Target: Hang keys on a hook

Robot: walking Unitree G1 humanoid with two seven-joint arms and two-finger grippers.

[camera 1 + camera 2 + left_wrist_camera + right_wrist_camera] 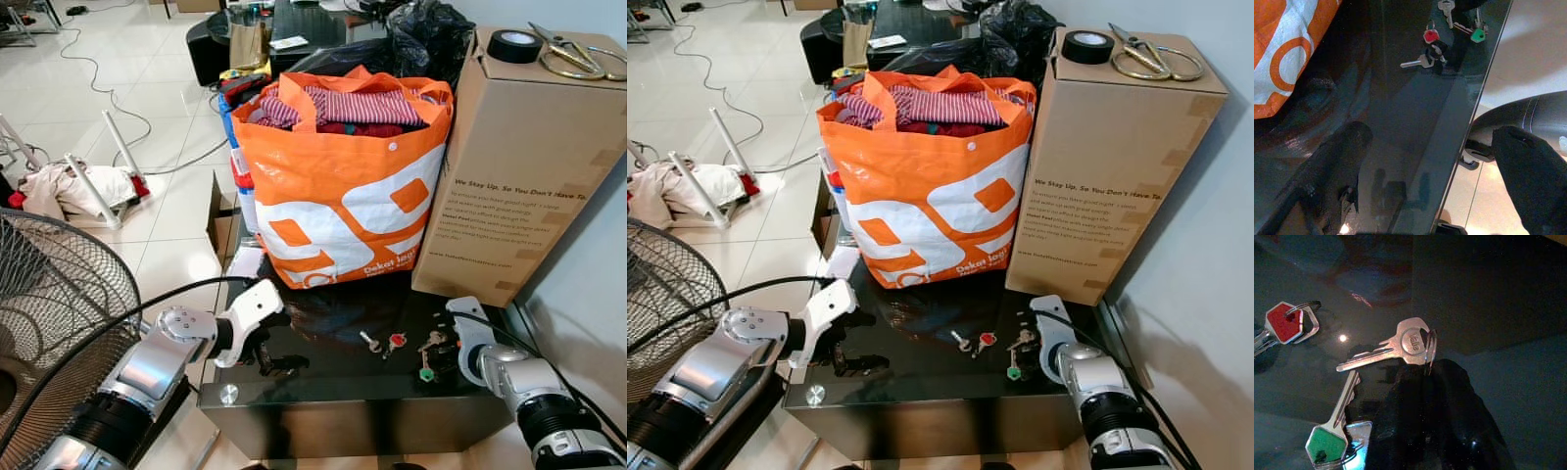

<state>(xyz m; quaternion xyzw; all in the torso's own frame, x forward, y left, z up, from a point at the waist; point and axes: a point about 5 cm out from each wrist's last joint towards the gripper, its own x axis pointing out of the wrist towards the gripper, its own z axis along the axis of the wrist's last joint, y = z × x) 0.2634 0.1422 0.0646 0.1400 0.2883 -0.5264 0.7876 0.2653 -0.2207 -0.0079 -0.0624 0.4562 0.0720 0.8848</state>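
My left gripper (266, 354) rests spread and empty at the black table's (323, 392) left edge. The keys (427, 354) lie on the glass at right, my right gripper (1435, 396) at their ring; whether it grips, I cannot tell. Pickup is the step in hand, I judge; next comes a firm pinch on the ring, then finding a hook.

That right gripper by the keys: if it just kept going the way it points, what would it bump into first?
Most likely the plain silver key, whose ring lies right at the tip of the right gripper. The green key sits off to one side and the red key further away. Depth is hard to judge, so it may already be touching.
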